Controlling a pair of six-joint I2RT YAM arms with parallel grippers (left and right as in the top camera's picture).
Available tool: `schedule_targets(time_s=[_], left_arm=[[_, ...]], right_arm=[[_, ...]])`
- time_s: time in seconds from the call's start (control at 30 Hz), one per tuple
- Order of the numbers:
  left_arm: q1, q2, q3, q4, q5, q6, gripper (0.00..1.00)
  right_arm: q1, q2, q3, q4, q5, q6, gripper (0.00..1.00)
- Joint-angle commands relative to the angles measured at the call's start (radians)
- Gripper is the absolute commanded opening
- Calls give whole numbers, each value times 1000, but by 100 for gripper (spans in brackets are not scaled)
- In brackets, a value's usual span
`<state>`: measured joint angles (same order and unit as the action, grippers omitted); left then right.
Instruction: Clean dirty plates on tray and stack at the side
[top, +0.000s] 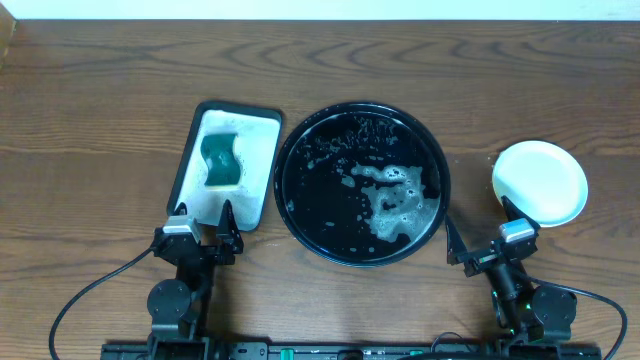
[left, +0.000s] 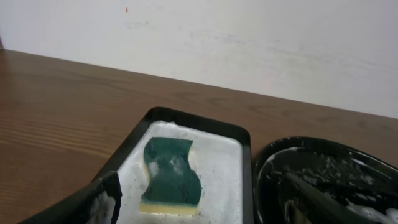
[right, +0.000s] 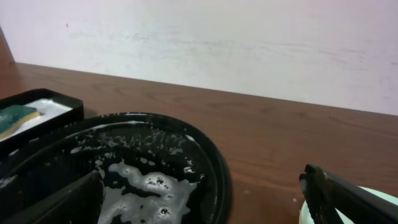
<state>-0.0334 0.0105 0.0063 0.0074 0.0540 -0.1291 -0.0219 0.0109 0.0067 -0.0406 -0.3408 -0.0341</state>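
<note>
The left claw (top: 205, 225) and right claw (top: 480, 230) gaped wide, empty. A single plate sat right of the soapy tray (top: 310, 210); the right claw, just beside, could have knocked it sliding if swung.

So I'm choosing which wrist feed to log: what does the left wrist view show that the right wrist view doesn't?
Only the left wrist view: most of the grey tray's foamy floor, with the green sponge lying flat in full outline.
Only the right wrist view: a pale plate, just its rim at lower right, beside the black tray.
Both: the black tray wet with suds, at least a corner of the grey tray with the sponge, the wooden table, the wall, and that arm's own open, empty jaws.
</note>
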Motion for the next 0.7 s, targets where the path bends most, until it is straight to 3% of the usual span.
schedule_targets(time_s=[0.0, 0.1, 0.67], left_arm=[[7, -9, -2, -13, 6, 13, 82], [7, -9, -2, -71, 6, 13, 82], [7, -6, -2, -74, 6, 13, 82]], right_arm=[[17, -4, -1, -5, -4, -8, 99], [17, -4, -1, -5, -3, -8, 99], [17, -4, -1, -5, -4, -8, 99]])
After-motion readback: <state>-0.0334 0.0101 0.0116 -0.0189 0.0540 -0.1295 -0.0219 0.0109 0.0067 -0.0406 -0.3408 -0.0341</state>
